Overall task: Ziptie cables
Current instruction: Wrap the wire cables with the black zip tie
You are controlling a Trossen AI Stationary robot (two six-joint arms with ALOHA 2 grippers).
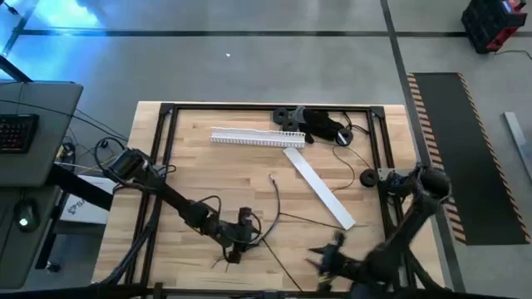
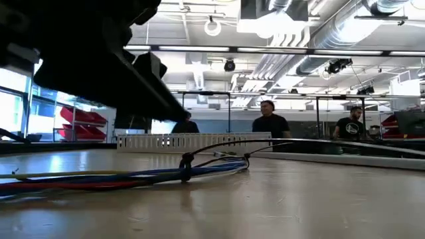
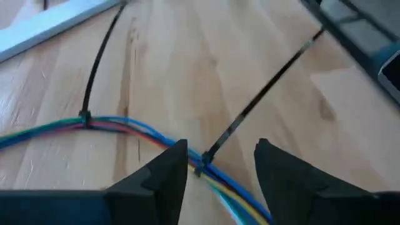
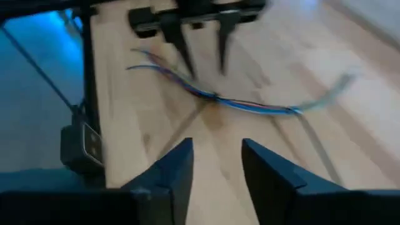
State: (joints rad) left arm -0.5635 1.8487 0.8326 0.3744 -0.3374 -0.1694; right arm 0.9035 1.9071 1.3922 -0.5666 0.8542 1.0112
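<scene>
Jaws: the left gripper (image 3: 215,169) is being held open, fingers (image 3: 164,175) spread either side of the cables (image 3: 125,128) w/o touching them; the right gripper (image 4: 215,165) is also being held open, nothing between its fingers.

In the high view the left gripper (image 1: 241,237) is being kept at approx. 7 o'clock of the table (image 1: 208,174) centre, near the front edge, directly over one end of the cables (image 1: 264,228). The right gripper (image 1: 332,253) is being kept at approx. 5 o'clock, just off the front edge, pointed toward the left one, a bit apart from the bundle.

The cables are being seen lying flat on the wood as a bundle of thin blue, green, red & yellow wires. Two black zip ties (image 3: 84,117) are being shown cinched around it, one near the fingers, one further along, their long tails (image 3: 269,81) sticking out across the table. In the low view the bundle (image 2: 126,176) is being seen running along the tabletop w/ a tie knot (image 2: 187,159) standing up.

Further back, at approx. 2 o'clock, a flat white strip (image 1: 320,187) is being seen lying diagonally. At 12 o'clock a slotted white duct (image 1: 258,137) is lying crosswise, w/ a black gadget (image 1: 320,124) just beside it at the far edge.

Beyond the table, people (image 2: 270,123) are being seen in the room.
</scene>
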